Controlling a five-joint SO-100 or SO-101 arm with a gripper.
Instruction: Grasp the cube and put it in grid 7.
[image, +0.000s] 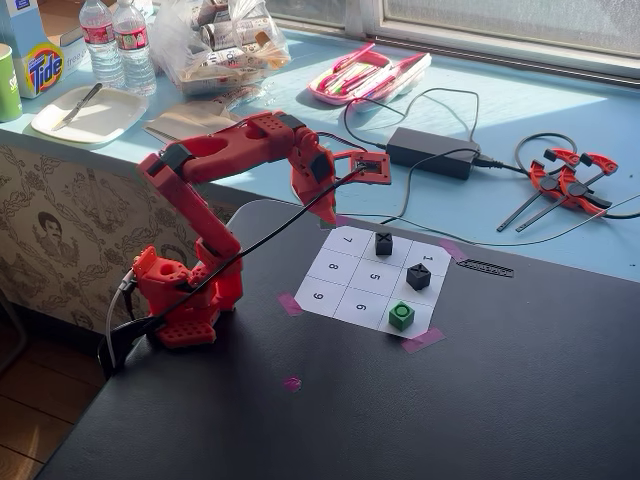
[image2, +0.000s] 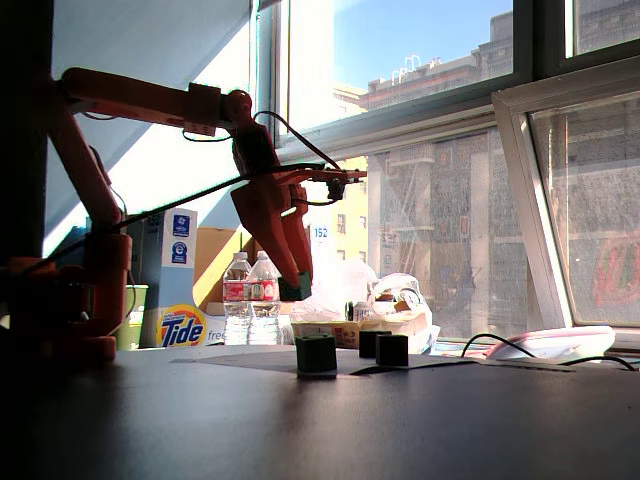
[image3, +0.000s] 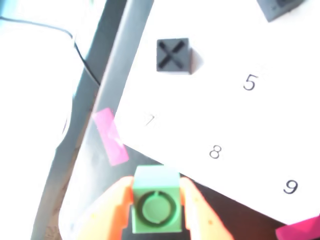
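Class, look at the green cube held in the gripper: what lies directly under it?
In the wrist view, the held cube hangs above the dark table at the paper's edge, near cell 7. The spot straight beneath is covered by the cube itself.

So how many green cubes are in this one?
2. One green cube is held in the gripper, raised near the grid's 7 corner. The other green cube sits on the grid paper, in a corner cell beside 6.

On the paper grid (image: 368, 279) the printed numbers 7, 8, 9, 5, 6 and 1 are read. An X is marked on a black cube (image3: 173, 55). "Tide" is printed on a box (image2: 185, 326) at the far left; "152" is seen beyond the window.
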